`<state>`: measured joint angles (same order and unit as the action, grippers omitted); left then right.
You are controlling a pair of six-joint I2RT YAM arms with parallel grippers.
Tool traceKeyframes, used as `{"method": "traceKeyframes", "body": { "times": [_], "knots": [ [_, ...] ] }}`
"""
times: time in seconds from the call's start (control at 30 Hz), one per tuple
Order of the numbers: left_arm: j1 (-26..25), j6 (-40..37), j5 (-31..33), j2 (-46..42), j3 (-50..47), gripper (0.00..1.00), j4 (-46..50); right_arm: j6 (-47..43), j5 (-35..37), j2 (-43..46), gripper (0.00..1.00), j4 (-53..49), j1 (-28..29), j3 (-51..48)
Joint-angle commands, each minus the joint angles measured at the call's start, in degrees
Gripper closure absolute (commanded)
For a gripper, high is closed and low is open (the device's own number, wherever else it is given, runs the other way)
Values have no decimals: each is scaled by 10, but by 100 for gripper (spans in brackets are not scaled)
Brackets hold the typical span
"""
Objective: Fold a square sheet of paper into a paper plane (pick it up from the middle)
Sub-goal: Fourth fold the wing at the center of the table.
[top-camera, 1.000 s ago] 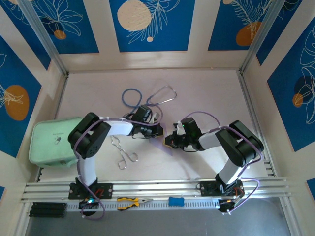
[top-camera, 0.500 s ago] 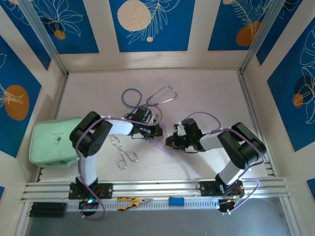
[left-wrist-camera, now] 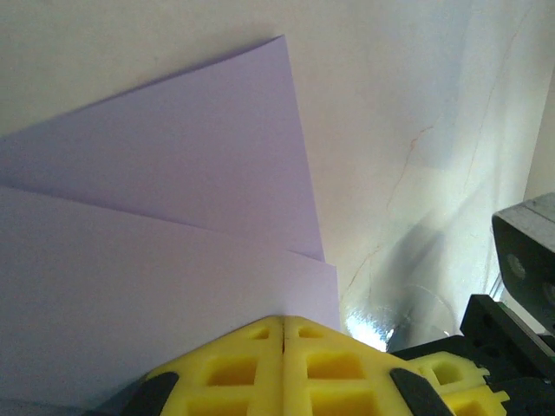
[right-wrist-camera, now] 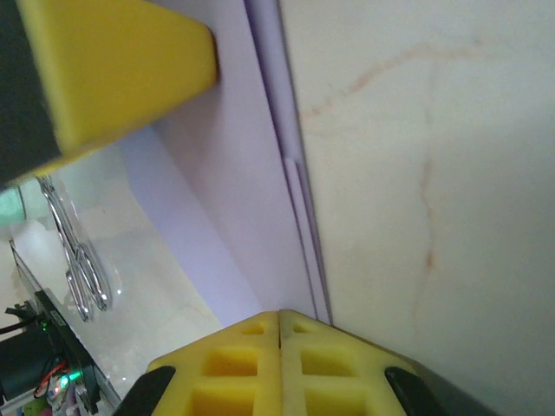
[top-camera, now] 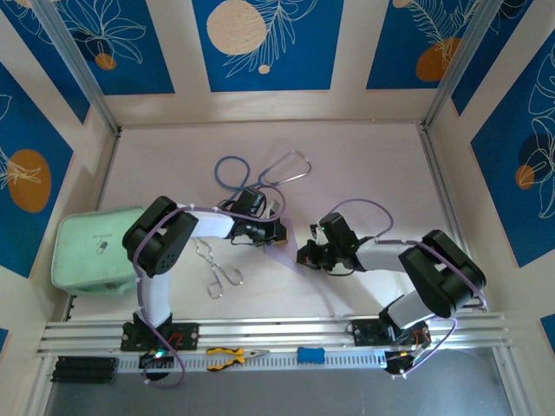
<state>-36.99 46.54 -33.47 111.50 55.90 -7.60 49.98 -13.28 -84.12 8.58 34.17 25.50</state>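
The pale lilac sheet of paper (top-camera: 285, 257) lies folded in flat layers on the table between my two grippers. In the left wrist view the paper (left-wrist-camera: 165, 217) shows two overlapping layers with a sharp corner at the top. My left gripper (left-wrist-camera: 284, 321) is shut, its yellow tips down on the paper's near edge. In the right wrist view the paper (right-wrist-camera: 234, 191) shows stacked fold edges running away from my right gripper (right-wrist-camera: 279, 314), which is shut with its tips on the paper. The left gripper's yellow finger (right-wrist-camera: 113, 61) presses the far end. From above, the left gripper (top-camera: 277, 232) and right gripper (top-camera: 303, 256) face each other.
A stethoscope (top-camera: 260, 173) lies behind the grippers. Metal forceps (top-camera: 217, 265) lie left of the paper, also seen as forceps (right-wrist-camera: 80, 260). A mint-green pouch (top-camera: 91, 247) sits at the left edge. Pliers (top-camera: 234, 354) and a blue tool (top-camera: 310, 354) rest on the front rail.
The right arm's elbow has swung right and its gripper has slid slightly right and toward the near edge along the paper. The left gripper has stayed put.
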Motion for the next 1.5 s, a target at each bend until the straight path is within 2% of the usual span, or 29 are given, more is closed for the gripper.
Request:
{"method": "traceKeyframes", "body": {
  "times": [0.0, 0.2, 0.53, 0.87, 1.1, 1.47],
  "knots": [
    [18, -15, 49, 24, -26, 100, 47, -3, 0, 31, 99, -127, 6, -11],
    [18, -10, 40, 18, -31, 100, 31, 0, -7, 56, 98, -118, 12, 39],
    [18, -7, 33, 19, -33, 100, 23, 13, -9, -75, 98, -48, 34, 116],
    [18, -6, 31, 19, -33, 100, 21, 11, -22, -119, 98, -22, 17, 147],
    [19, -4, 32, 20, -33, 100, 21, 24, -34, -143, 97, -4, 22, 95],
    [19, -4, 36, 24, -32, 100, 23, 19, -27, -28, 96, -23, 17, -7]
  ]
}}
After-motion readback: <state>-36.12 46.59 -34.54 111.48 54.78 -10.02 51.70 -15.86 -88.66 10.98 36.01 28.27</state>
